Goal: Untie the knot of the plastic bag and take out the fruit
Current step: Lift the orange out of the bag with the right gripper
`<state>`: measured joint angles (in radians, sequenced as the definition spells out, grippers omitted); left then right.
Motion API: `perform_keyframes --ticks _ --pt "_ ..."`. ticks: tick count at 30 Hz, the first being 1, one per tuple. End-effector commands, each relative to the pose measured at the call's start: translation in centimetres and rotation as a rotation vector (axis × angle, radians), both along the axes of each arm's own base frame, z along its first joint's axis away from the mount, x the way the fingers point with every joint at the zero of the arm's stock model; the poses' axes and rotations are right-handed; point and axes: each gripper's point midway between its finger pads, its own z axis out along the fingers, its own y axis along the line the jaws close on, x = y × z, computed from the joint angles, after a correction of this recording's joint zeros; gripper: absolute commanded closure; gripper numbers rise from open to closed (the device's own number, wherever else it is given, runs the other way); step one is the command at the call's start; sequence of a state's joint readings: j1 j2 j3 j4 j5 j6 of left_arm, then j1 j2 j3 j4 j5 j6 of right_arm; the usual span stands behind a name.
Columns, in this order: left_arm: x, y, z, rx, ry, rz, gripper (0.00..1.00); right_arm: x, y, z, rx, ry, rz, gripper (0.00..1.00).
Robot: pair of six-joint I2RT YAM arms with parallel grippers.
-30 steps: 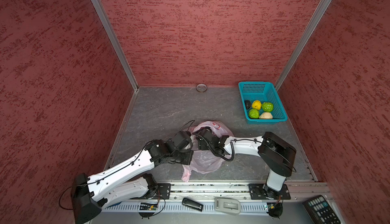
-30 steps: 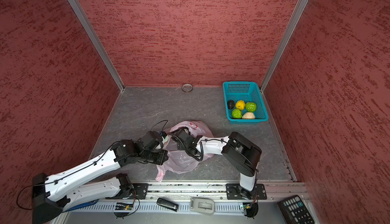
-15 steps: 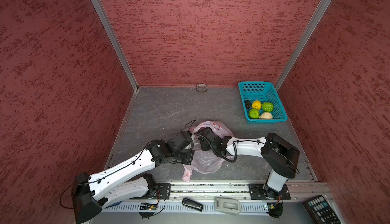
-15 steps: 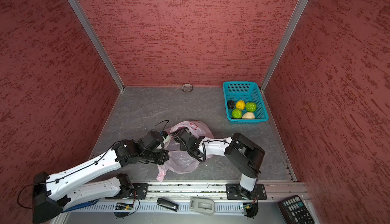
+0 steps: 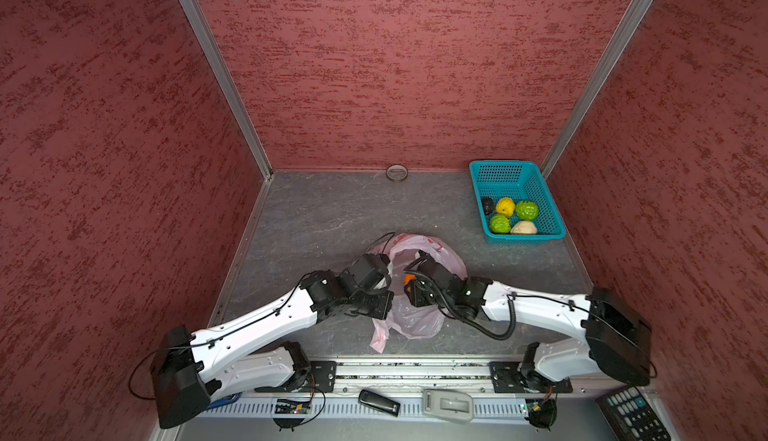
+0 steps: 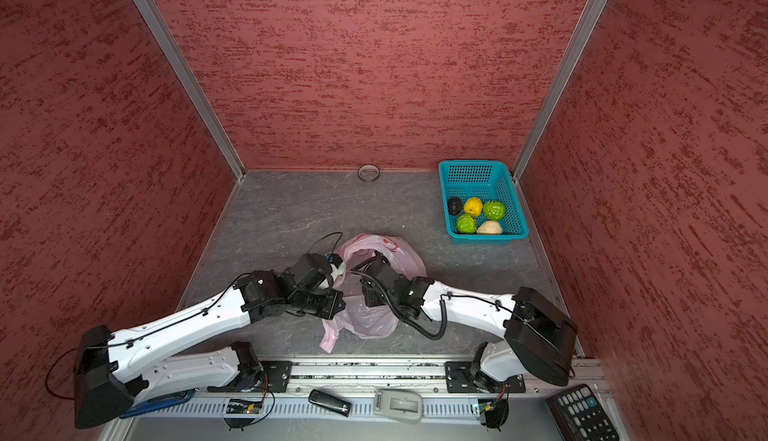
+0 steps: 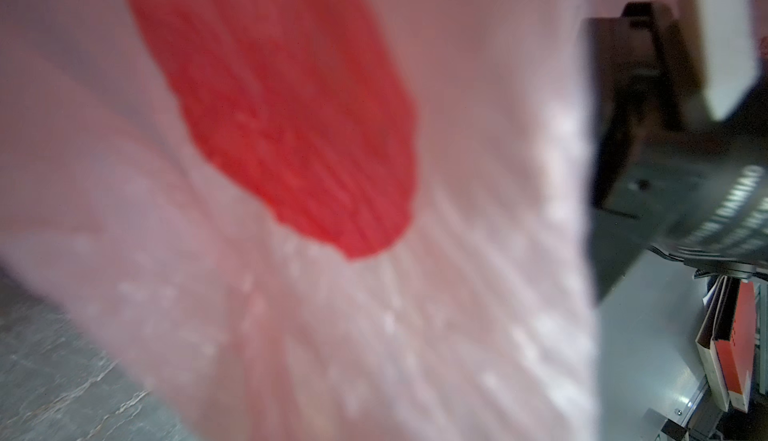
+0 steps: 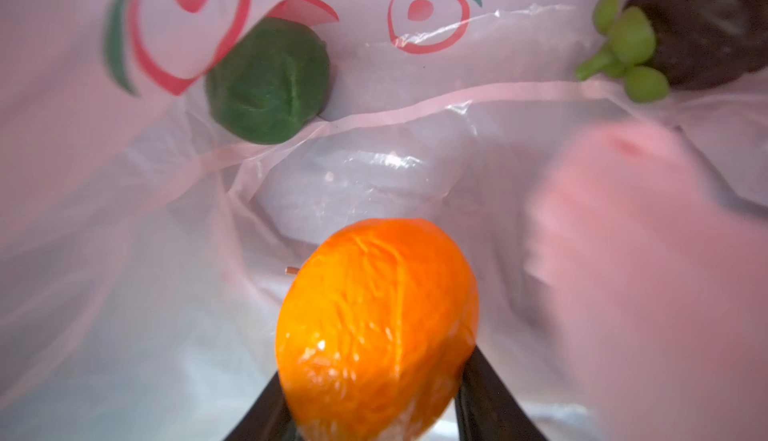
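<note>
The orange (image 8: 376,314) is gripped in the half-closed jaws of the right gripper (image 8: 374,380), inside the bag (image 5: 432,252). The bag's rim is pinched in the closed jaws of the left gripper (image 5: 388,270). A green fruit (image 8: 268,81) and a blackish fruit (image 8: 706,23) are seen beyond, partly veiled by plastic. Five fruits (image 5: 527,210) are held in the basket (image 5: 496,173), close together.

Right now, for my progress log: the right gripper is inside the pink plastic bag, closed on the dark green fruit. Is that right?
Not quite. The right gripper is closed on the orange fruit, not the dark green fruit, which lies loose deeper in the plastic bag. The right wrist view shows this. The gripper is indeed inside the bag.
</note>
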<state>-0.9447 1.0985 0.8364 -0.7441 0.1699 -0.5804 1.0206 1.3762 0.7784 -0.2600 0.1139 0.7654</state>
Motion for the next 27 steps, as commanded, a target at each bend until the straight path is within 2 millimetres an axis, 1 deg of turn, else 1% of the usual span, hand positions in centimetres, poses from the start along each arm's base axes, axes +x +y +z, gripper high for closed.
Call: perform_keyframes --ticks 1,4,8,12,14,18,20,27 --pt "0.6 -2.2 2.2 -0.076 -0.054 -0.064 1.0 -1.8 -0.6 2.0 0.031 0.021 0.057 0.65" --pt "1.0 -3.0 2.6 -0.09 -0.071 -0.093 1.0 -2.9 -0.9 4.2 0.073 0.02 0.094 0.65" --pt "1.7 -4.7 3.0 -0.116 -0.084 -0.144 1.0 -3.8 -1.6 6.8 0.122 0.019 0.106 0.65" --pt "2.6 -6.4 3.4 -0.137 -0.093 -0.18 1.0 -4.4 -2.3 8.4 0.15 0.028 0.1 0.65" --pt "3.0 -7.2 3.4 -0.14 -0.093 -0.199 1.0 -4.7 -3.0 8.9 0.158 0.037 0.079 0.65" --pt "3.6 -7.9 3.6 -0.153 -0.102 -0.218 1.0 -4.9 -4.8 10.4 0.153 0.017 0.028 0.65" --pt "3.7 -8.3 3.7 -0.166 -0.098 -0.23 1.0 -4.7 -5.6 11.6 0.159 -0.005 0.002 0.65" --pt "4.0 -8.6 3.7 -0.161 -0.091 -0.238 1.0 -3.9 -7.3 15.7 0.202 -0.075 -0.063 0.65"
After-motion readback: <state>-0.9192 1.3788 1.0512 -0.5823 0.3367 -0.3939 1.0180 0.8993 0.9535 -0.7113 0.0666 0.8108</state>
